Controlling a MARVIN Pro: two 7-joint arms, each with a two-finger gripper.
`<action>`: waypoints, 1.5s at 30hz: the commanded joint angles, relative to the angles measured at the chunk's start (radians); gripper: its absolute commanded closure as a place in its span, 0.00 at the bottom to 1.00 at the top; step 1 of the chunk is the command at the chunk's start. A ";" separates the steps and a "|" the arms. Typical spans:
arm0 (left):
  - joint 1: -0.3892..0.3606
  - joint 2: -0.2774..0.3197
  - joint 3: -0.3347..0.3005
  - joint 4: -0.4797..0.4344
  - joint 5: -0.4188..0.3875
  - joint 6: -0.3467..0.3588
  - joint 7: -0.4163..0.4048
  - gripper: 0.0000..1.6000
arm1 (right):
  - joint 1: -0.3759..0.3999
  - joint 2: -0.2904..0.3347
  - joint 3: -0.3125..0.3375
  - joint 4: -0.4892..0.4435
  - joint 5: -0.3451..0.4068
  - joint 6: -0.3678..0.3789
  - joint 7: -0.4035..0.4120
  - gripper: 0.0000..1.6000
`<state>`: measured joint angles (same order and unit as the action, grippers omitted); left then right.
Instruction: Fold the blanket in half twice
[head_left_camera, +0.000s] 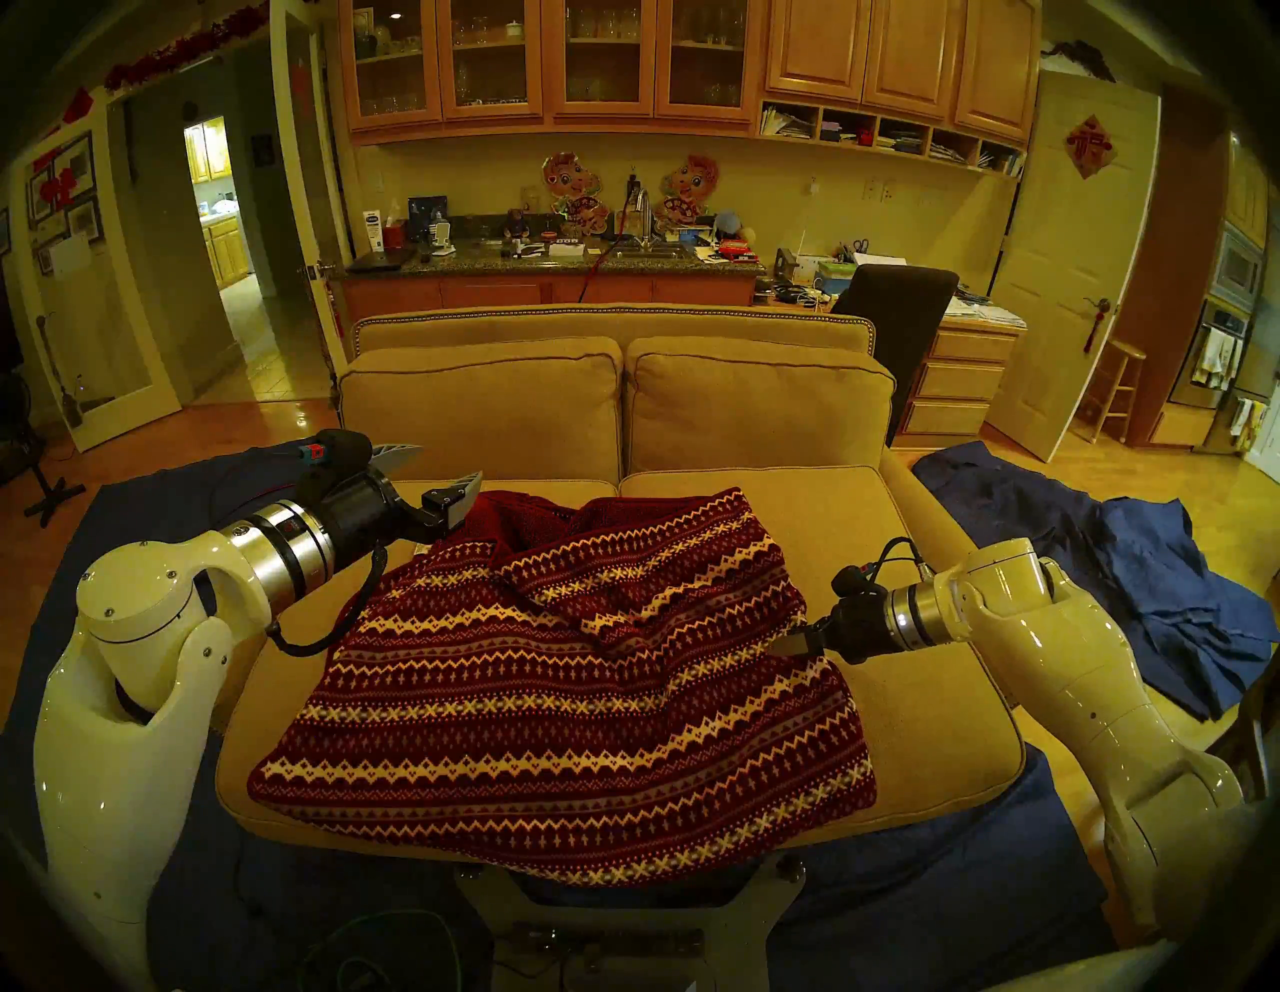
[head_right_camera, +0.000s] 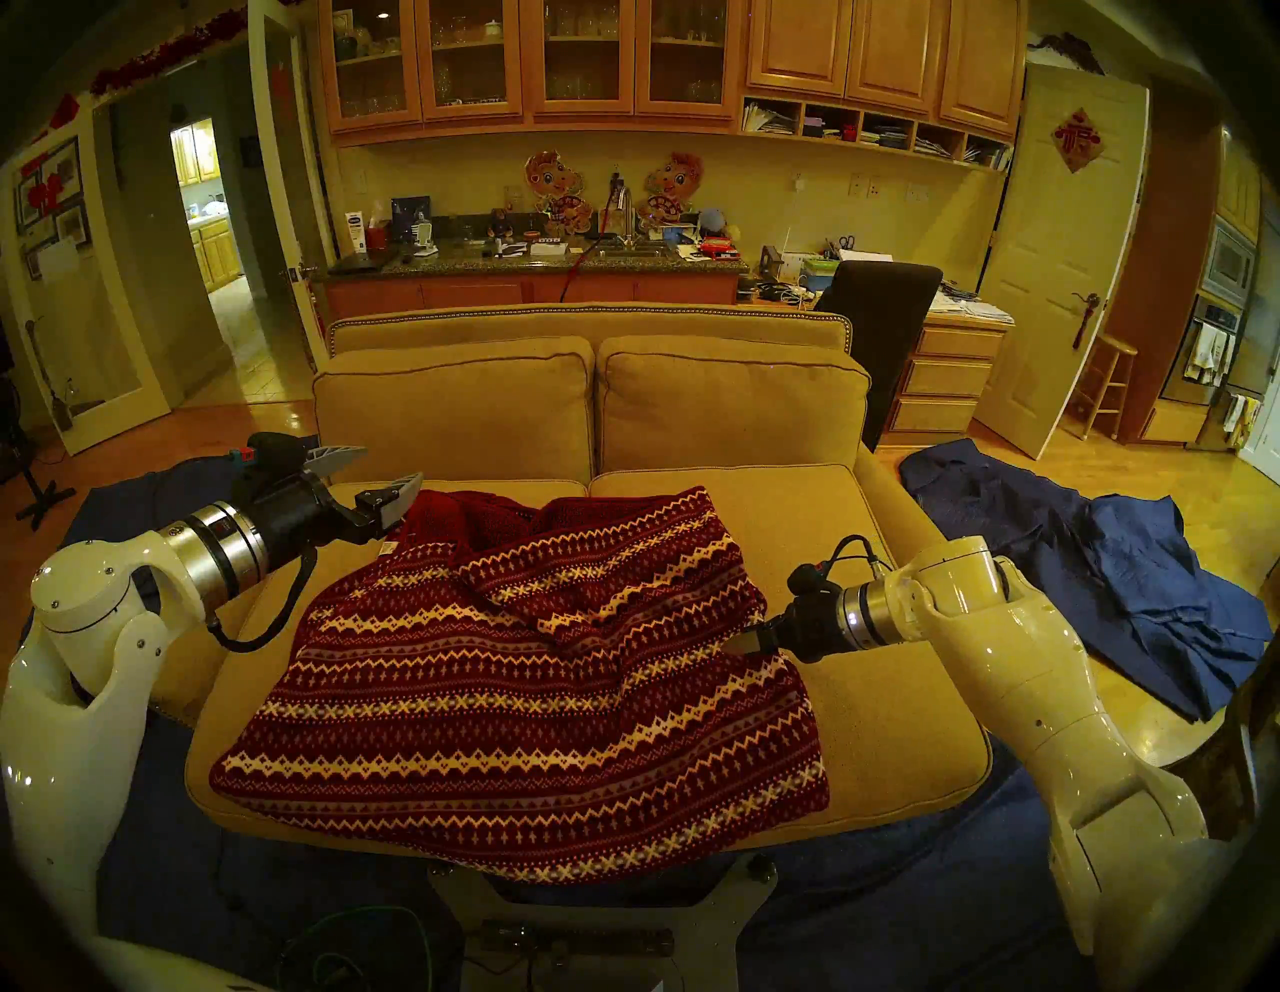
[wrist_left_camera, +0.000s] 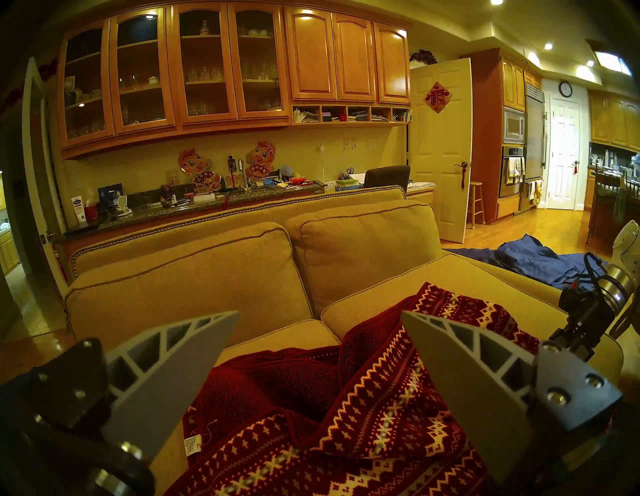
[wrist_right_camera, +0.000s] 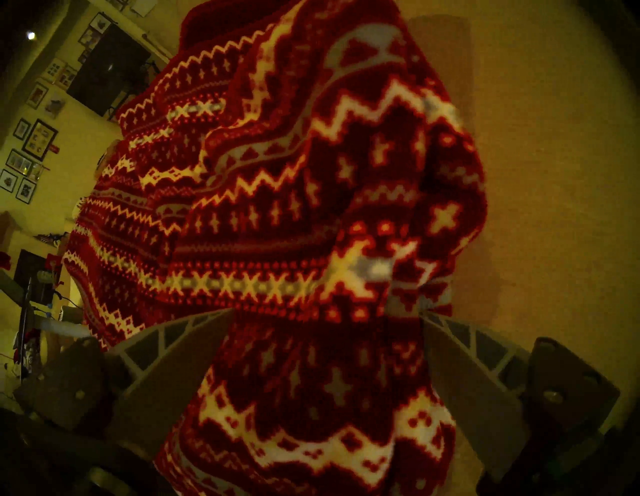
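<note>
Left gripper (head_left_camera: 438, 469) hangs with its jaws spread wide and nothing between them, just above the blanket's back left corner, where a small white care label (wrist_left_camera: 192, 446) shows at the hem. Across the sofa seat (head_left_camera: 921, 700) the blanket (head_left_camera: 554, 693) lies rumpled: its front edge droops over the seat's front edge, and along the back a stretch has flopped over so the plain red reverse shows. At the blanket's right edge, the right gripper (wrist_right_camera: 325, 332) is angled down with its fingers (wrist_right_camera: 180, 346) apart on either side of a raised ridge of patterned fleece; it has not closed on the cloth (whether the pads already touch it I cannot tell). By my reading neither fold is made yet, and the step in hand is securing the right side. The next move calls for the right jaws to close on that ridge while the left stays where it is. On the right, past the sofa, lies a crumpled blue cloth (head_left_camera: 1136, 596). Nothing here serves as a container.
</note>
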<state>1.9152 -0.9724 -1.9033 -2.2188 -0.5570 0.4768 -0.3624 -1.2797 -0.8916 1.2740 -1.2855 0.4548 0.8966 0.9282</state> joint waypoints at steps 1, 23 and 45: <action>-0.008 0.001 -0.002 -0.005 0.000 -0.006 -0.001 0.00 | -0.080 -0.022 0.006 -0.089 0.016 -0.010 -0.015 0.00; -0.007 0.001 -0.002 -0.005 -0.001 -0.006 -0.001 0.00 | -0.164 -0.013 0.109 -0.247 -0.043 -0.203 -0.231 1.00; -0.007 0.002 -0.002 -0.006 -0.002 -0.004 0.001 0.00 | 0.015 0.119 0.219 -0.022 -0.052 -0.200 -0.162 1.00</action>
<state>1.9152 -0.9719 -1.9032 -2.2190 -0.5582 0.4770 -0.3606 -1.3591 -0.8539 1.4396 -1.3631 0.4129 0.7155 0.7510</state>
